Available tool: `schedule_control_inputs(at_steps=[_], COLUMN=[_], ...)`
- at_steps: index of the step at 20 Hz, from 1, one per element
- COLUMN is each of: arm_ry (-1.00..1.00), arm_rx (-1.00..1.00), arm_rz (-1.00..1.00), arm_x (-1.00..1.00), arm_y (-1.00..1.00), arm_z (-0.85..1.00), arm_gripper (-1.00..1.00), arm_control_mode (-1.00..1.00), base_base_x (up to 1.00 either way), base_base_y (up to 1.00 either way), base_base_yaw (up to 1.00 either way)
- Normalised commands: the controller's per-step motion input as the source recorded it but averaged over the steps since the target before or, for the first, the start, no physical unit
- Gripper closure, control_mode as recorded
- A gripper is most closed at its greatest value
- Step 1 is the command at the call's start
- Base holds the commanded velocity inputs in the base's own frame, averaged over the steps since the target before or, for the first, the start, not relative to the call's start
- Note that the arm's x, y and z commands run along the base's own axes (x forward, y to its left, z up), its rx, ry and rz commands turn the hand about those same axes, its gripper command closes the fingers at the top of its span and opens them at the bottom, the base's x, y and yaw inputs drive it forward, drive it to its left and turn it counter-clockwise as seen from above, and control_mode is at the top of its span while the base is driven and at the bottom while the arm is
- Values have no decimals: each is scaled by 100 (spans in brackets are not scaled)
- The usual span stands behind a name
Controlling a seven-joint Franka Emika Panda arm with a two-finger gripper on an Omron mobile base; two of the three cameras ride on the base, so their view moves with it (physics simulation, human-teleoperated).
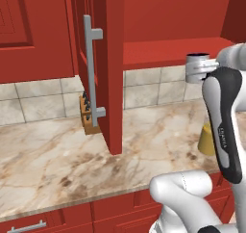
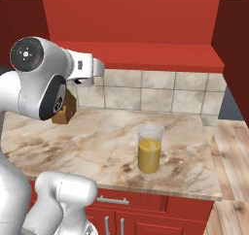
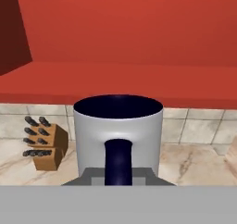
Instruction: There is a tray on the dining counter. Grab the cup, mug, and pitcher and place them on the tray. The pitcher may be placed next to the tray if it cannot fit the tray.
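Marble-topped surface (image 2: 97,137) w/ red cabinets above; open cabinet doors stand over it, knife block (image 3: 44,146) by the tiled wall. Pitcher (image 2: 149,148), part full of orange liquid, stands upright on the surface, near its front edge. Gripper (image 1: 211,68), raised well above the surface, is clamped on the grey mug (image 3: 118,133) at its dark handle, mug upright.

I count one grey mug (image 3: 118,130) with a dark handle, one glass pitcher (image 2: 150,148) of orange-yellow liquid, one wooden knife block (image 3: 45,147), two open red cabinet doors (image 1: 104,58), and one marble wall counter (image 2: 97,137) beneath them.
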Motion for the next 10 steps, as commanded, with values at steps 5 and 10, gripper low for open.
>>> schedule_control_inputs(at_steps=[5, 10], arm_ry=[0, 0], arm_rx=[-1, 0], arm_rz=[-22, -4], arm_x=[-43, -16], arm_y=[-1, -1], arm_z=[0, 0], arm_gripper=[100, 100], arm_control_mode=[-100, -100], base_base_x=[0, 0], base_base_y=[0, 0], base_base_yaw=[0, 0])
